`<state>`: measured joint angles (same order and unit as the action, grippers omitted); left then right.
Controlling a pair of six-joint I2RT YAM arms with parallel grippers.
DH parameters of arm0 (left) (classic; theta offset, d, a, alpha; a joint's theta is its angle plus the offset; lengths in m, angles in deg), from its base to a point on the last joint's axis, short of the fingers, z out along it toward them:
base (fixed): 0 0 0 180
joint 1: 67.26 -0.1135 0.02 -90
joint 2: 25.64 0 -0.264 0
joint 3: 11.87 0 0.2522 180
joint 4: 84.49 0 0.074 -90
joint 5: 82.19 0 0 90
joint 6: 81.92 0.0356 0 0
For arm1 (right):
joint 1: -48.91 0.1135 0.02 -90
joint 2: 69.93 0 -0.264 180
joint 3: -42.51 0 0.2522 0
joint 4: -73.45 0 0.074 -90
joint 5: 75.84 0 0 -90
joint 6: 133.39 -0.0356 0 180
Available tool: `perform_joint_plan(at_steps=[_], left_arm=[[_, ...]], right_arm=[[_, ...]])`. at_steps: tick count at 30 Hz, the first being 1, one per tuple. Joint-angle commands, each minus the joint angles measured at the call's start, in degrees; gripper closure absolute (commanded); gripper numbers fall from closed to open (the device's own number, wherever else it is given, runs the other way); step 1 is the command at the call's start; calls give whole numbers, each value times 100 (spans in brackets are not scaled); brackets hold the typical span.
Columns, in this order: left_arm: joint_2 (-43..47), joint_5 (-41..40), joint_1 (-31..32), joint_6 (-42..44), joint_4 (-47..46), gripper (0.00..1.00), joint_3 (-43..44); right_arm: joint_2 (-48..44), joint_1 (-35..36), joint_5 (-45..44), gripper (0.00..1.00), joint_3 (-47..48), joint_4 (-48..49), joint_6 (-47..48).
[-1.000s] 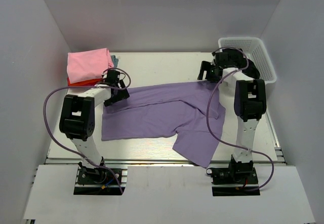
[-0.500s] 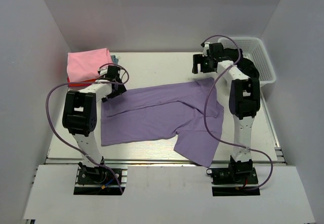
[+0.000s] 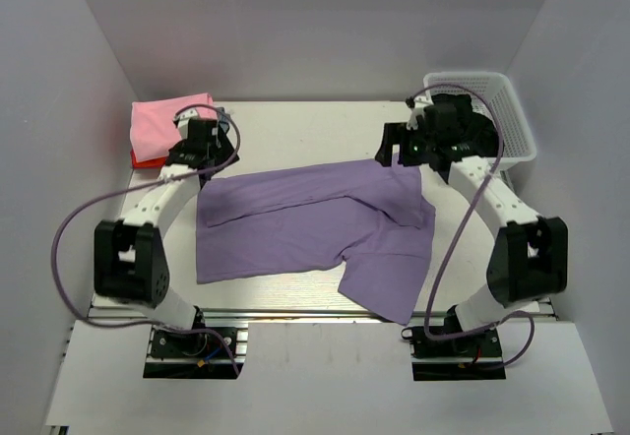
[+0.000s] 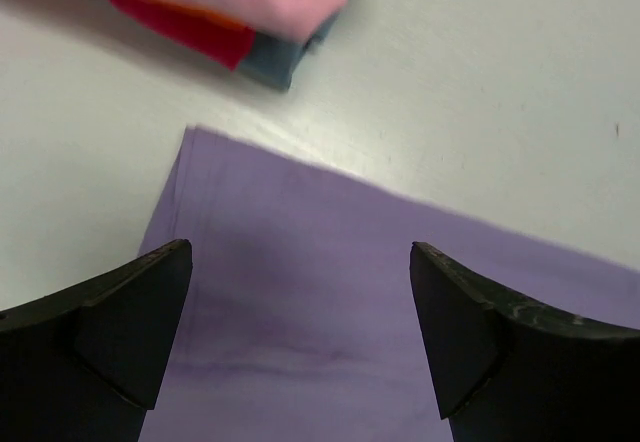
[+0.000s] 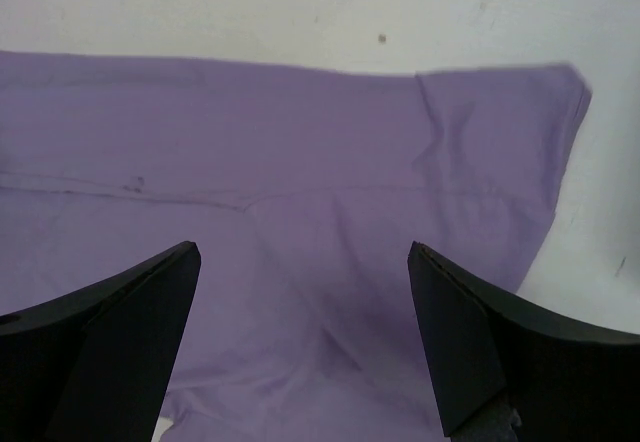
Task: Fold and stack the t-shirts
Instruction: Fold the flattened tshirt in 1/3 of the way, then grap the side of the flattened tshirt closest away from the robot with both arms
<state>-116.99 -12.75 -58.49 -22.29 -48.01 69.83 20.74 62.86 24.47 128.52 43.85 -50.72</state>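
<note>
As pincers [image 4: 300,252] [image 5: 303,249] gape, seemingly above lavender t-shirt [image 3: 295,223]

We found a white table [image 3: 295,125] w/ three items on it. A lavender t-shirt [image 3: 295,223] lay partly folded across the centre, one sleeve reaching toward the near edge. A folded stack [image 3: 162,128], pink on top w/ red & grey-blue under, sat at far L corner, just clear of the t-shirt. A white lattice basket [image 3: 512,110] stood at far R corner.
</note>
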Motion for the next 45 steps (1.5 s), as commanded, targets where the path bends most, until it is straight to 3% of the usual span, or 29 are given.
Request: perform_joint_plan(at_steps=[1, 5, 13, 21, 26, 31, 35, 39, 41, 44, 45], left_arm=[[652, 604, 37, 58, -56, 0, -781], [462, 1158, 37, 58, -164, 0, -1090], [-574, 975, -24, 110, -364, 0, -731], [-2034, 614, -139, 163, -215, 0, 544], [-2247, 728, -192, 110, -23, 0, 887], [-1572, 790, -192, 181, 276, 0, 835], [-535, 668, -122, 128, 873, 0, 677], [485, 448, -174, -538, 1944, 0, 396], [1063, 141, -174, -1214, 2674, 0, -16], [1968, 350, -227, -1576, 2808, 0, -1270], [2155, 351, -227, -1629, 2808, 0, -1275]], right_arm=[[-321, 125, -195, 10, -658, -139, -506], [-507, 160, -477, 10, -1335, -341, -734], [204, 108, -889, 10, -1477, 53, -629], [1180, 64, -758, 10, -766, 161, -594], [1751, 46, -820, 10, 33, -50, -322], [1155, 107, -837, 10, -26, -174, -277], [145, 195, -872, 10, -579, -394, -348], [-1286, 484, -1169, 10, -1246, -1340, -374], [-1675, 652, -1084, 10, -1423, -1745, -304], [-1957, 1151, -680, 10, -1809, -2211, -391], [-1983, 1240, -627, 10, -1863, -2257, -418]])
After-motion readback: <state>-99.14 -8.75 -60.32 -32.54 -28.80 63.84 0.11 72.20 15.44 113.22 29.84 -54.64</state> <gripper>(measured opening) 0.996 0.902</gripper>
